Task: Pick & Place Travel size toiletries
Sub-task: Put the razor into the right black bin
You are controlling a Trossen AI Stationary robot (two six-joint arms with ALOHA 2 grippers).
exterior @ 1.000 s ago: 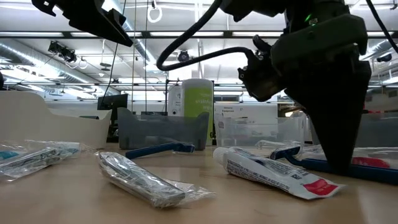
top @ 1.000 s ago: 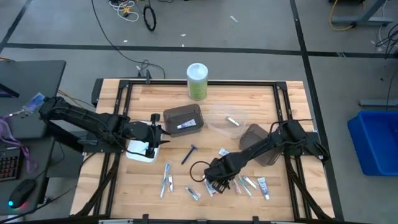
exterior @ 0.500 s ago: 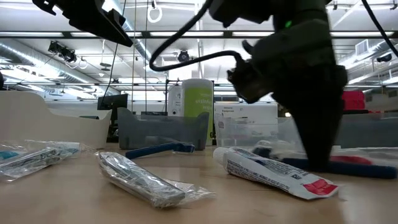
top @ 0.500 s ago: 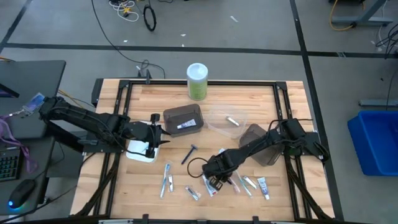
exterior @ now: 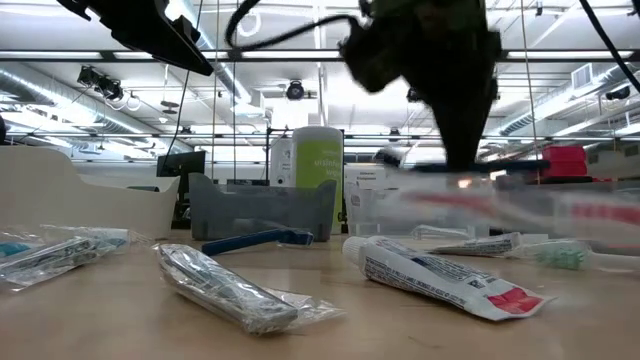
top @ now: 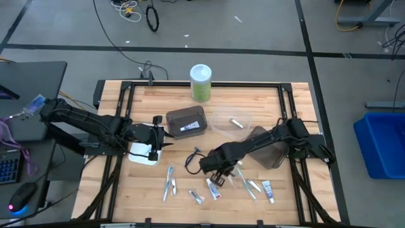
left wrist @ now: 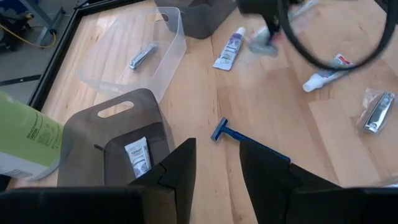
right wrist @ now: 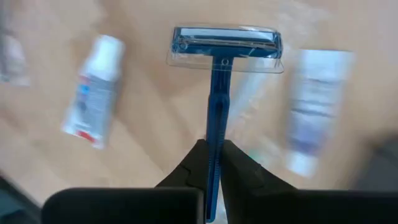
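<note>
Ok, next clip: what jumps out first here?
The right end effector is shut on a blue razor, lifted over the scattered toiletries near the table's front. The left end effector waits open above the white tray on the left, and a green canister stands at the back edge.

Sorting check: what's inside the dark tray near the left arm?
The dark tray holds one small white tube, lying flat on its floor. The tray's floor behind the tinted wall can be seen from above.
</note>
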